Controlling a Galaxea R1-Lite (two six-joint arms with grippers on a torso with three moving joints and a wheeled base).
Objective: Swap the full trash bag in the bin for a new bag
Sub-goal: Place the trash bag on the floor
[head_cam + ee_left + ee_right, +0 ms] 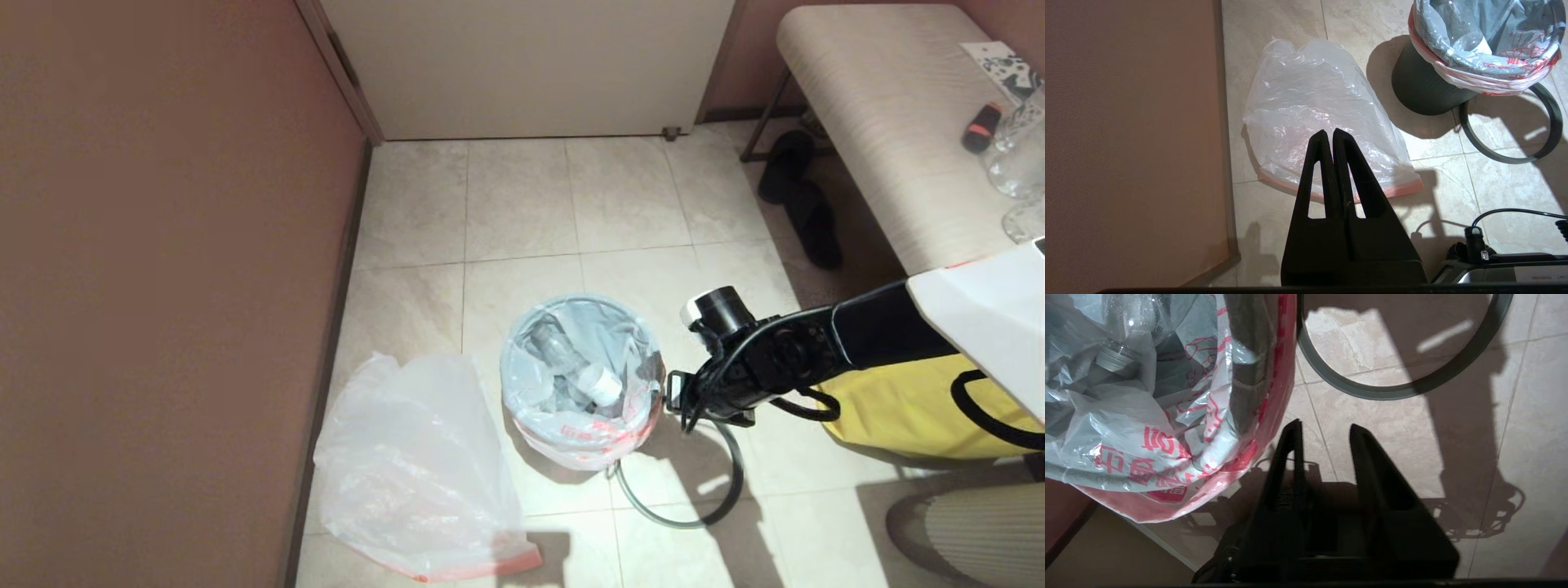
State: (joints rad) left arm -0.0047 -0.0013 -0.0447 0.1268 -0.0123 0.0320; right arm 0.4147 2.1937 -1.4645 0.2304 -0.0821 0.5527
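The full trash bag (584, 359) lines the black bin (1425, 90); its pink-red edge is folded over the rim and clear bottles show inside. The grey hoop (684, 524) lies on the floor, leaning against the bin's near side. The new bag (416, 465) lies flat on the tiles left of the bin, by the wall. My right gripper (671, 400) hovers beside the bin's right rim; in the right wrist view it (1325, 426) stands open, empty, just off the full bag (1167, 416). My left gripper (1329, 132) is shut, empty, above the new bag (1323, 110).
A brown wall (163, 286) runs along the left and a white door (531, 65) stands at the back. On the right are a yellow fabric bag (898, 408), a beige bench (890, 122) and black slippers (804, 204) under it. Part of my own base, with a cable plugged in, shows near the left arm.
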